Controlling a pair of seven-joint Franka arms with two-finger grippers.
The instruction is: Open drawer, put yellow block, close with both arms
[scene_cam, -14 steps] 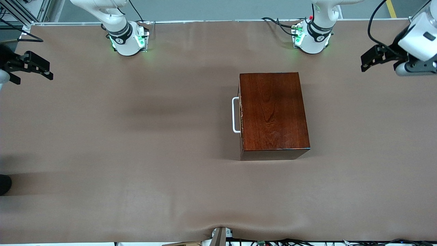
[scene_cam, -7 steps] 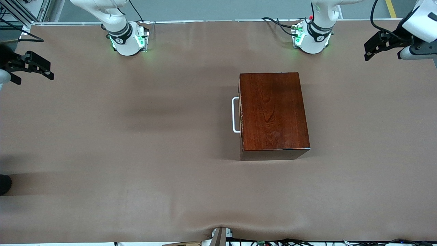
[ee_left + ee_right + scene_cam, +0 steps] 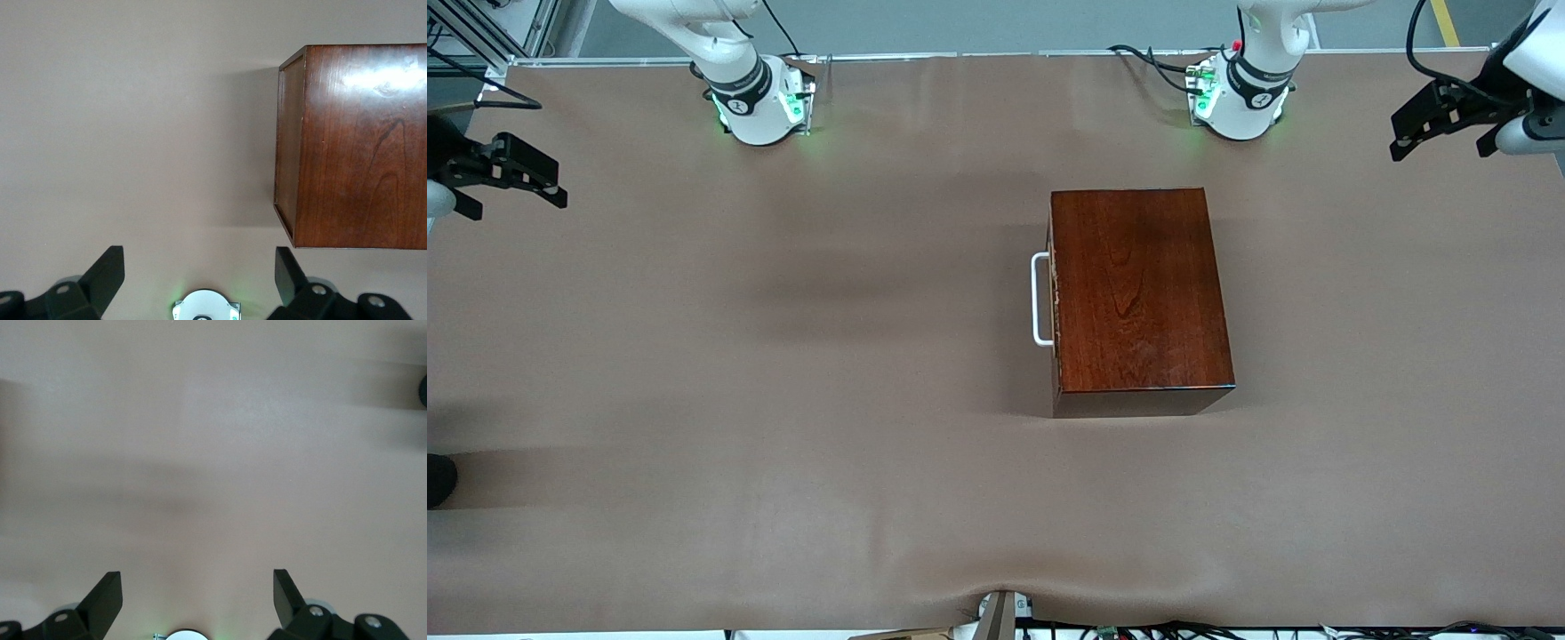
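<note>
The reddish-brown wooden box [image 3: 1141, 298] stands on the table toward the left arm's end. Its drawer is shut; only the white U-shaped handle [image 3: 1039, 300] shows, facing the right arm's end. The box also shows in the left wrist view [image 3: 357, 143]. The yellow block is not in view. My left gripper [image 3: 1440, 124] is open and empty, up in the air over the table's corner at the left arm's end; its fingers [image 3: 103, 277] stand wide apart. My right gripper [image 3: 511, 173] is open and empty over the table's edge at the right arm's end, fingers [image 3: 107, 597] wide apart.
The brown table cover [image 3: 783, 356] is bare apart from the box. The two arm bases [image 3: 760, 102] [image 3: 1240, 102] stand along the table's edge farthest from the front camera. A dark object [image 3: 438, 480] shows at the table's edge at the right arm's end.
My left gripper has risen and drawn away toward the table's corner at its own end. The right gripper has barely moved. The box and drawer are unchanged.
</note>
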